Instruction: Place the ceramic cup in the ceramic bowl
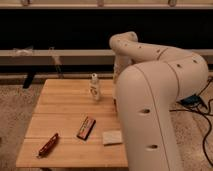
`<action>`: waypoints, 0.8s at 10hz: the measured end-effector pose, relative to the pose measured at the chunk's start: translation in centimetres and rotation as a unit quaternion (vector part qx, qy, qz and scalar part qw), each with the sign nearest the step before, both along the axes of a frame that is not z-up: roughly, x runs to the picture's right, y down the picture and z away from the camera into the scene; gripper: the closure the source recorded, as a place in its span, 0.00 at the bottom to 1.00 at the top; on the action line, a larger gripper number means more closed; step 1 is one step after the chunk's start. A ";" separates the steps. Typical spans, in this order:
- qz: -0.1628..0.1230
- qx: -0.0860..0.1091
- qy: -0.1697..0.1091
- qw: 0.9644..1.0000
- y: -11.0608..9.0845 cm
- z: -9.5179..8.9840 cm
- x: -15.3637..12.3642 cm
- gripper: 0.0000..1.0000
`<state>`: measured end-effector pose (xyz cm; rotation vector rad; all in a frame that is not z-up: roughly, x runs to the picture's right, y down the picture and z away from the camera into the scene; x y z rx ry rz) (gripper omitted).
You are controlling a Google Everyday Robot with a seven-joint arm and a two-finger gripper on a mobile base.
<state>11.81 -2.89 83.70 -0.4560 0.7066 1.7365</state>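
Note:
The ceramic cup and the ceramic bowl do not show in the camera view; they are hidden or out of view. My white arm [131, 47] arches up and comes down at the right edge of the wooden table [60, 112]. My gripper [116, 92] hangs there, just right of a small upright white bottle [94, 86], and is largely hidden behind the arm's big white housing [160, 110].
On the table lie a dark snack bar [86, 127], a red-brown packet [48, 144] near the front left corner and a pale square pad [112, 137] at the front right. A dark shelf wall stands behind. Cables [200, 102] lie on the floor at the right.

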 end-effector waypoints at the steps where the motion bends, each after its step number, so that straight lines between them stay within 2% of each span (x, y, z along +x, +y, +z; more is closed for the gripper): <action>1: 0.008 -0.004 0.006 1.000 0.8 0.0 1.2 0.35; 2: 0.013 -0.007 0.011 1.000 1.4 0.0 2.0 0.25; 3: 0.020 -0.009 0.015 1.000 1.8 -0.1 2.6 0.21; 6: 0.029 -0.005 0.021 0.999 2.8 -0.2 3.9 0.20; 8: 0.025 0.012 0.017 0.999 2.7 -0.4 3.3 0.20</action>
